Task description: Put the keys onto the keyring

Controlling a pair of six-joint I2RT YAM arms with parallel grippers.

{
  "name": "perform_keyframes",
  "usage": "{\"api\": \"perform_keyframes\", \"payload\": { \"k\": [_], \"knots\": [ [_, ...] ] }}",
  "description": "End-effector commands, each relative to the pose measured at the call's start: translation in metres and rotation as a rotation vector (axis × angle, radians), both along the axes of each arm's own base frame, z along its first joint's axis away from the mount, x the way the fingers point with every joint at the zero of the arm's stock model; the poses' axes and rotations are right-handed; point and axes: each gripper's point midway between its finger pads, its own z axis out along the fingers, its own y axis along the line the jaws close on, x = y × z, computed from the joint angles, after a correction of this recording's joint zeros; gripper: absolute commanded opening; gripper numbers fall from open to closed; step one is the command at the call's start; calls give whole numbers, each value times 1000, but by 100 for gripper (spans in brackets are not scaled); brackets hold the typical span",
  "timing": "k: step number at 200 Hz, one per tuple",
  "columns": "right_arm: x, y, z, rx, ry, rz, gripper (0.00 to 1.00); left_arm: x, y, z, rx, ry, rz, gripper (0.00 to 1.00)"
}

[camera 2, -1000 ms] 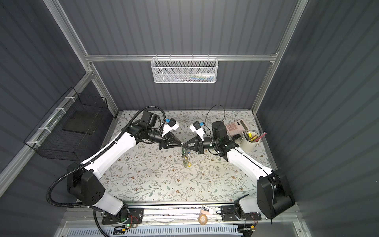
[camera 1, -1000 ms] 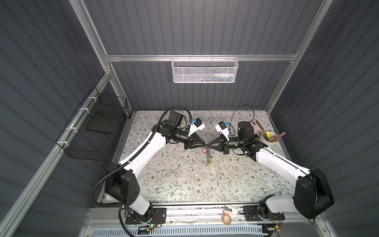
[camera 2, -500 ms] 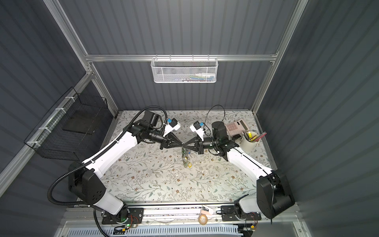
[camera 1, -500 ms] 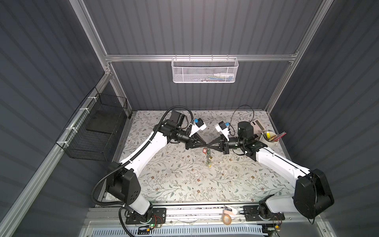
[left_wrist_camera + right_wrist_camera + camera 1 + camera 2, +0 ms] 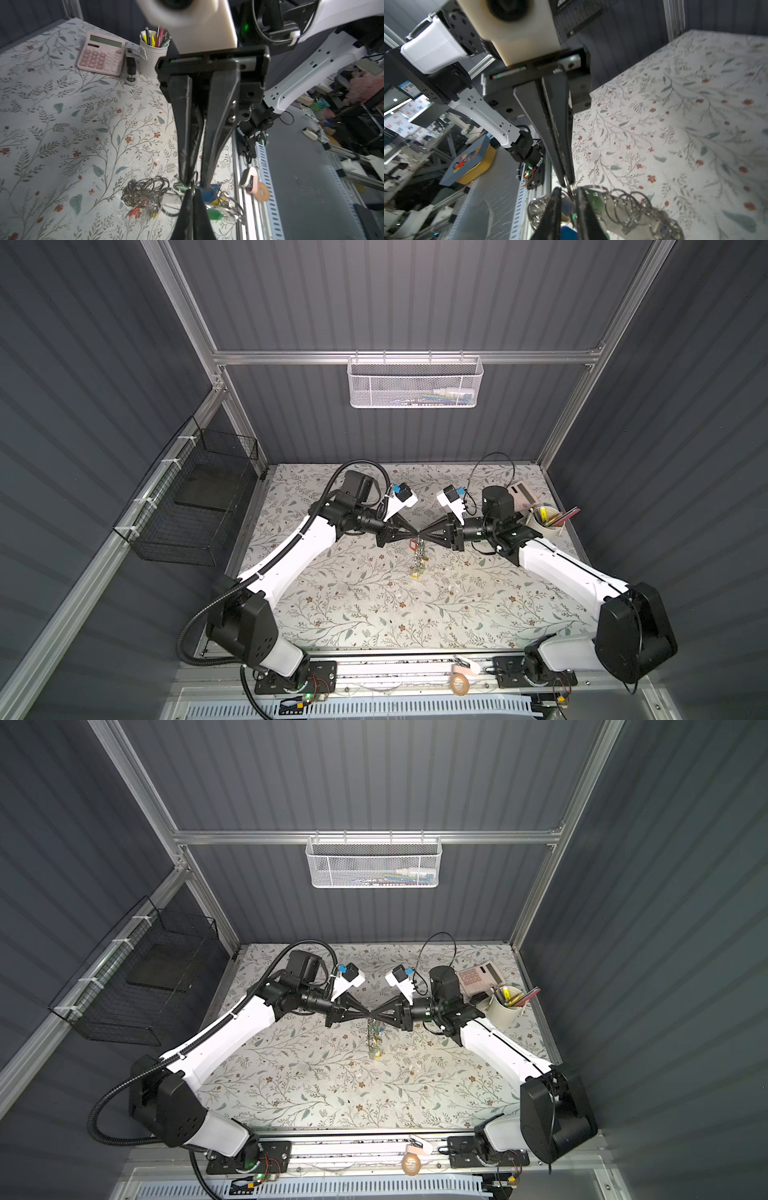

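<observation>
The keyring (image 5: 145, 191) (image 5: 419, 558) (image 5: 374, 1042), a bunch of wire rings with red, yellow and blue tags, hangs over the floral table under both grippers. The keys' green tag (image 5: 214, 214) (image 5: 593, 200) lies among the rings just past the fingertips. My left gripper (image 5: 192, 189) (image 5: 415, 536) is shut on a thin wire ring of the bunch; I cannot tell which ring. Tip to tip with it, my right gripper (image 5: 569, 190) (image 5: 424, 536) has its jaws slightly apart, one on each side of that wire.
A pink calculator (image 5: 524, 495), a stapler (image 5: 131, 68) and a white pen cup (image 5: 544, 520) stand at the back right. A tape roll (image 5: 459, 684) lies on the front rail. A white mesh basket (image 5: 415, 383) hangs on the back wall and a black wire basket (image 5: 195, 510) on the left wall.
The left jaws have closed onto the wire ring. The right jaws, shut before, have parted a little. Both arms have stayed almost in place.
</observation>
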Motion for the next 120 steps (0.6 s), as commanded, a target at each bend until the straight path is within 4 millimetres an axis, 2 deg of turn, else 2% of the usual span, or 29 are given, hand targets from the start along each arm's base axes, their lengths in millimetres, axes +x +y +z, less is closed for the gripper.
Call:
{"api": "perform_keyframes", "payload": {
  "k": [1, 15, 37, 74, 120],
  "knots": [
    [1, -9, 33, 66, -83, -32, 30, 15, -1, 33, -114, -145, 101, 0],
    [5, -15, 41, 83, -99, -77, 36, 13, 1, 40, -150, -169, 121, 0],
    [10, -21, 39, 75, -98, -132, 39, 11, 5, 47, -217, -198, 161, 0],
    [10, -14, 32, 69, -65, -114, 43, 4, 14, 70, -412, -251, 234, 0],
    [19, -3, 43, 90, -77, -83, 46, -5, 18, 78, -515, -319, 290, 0]
  ]
}}
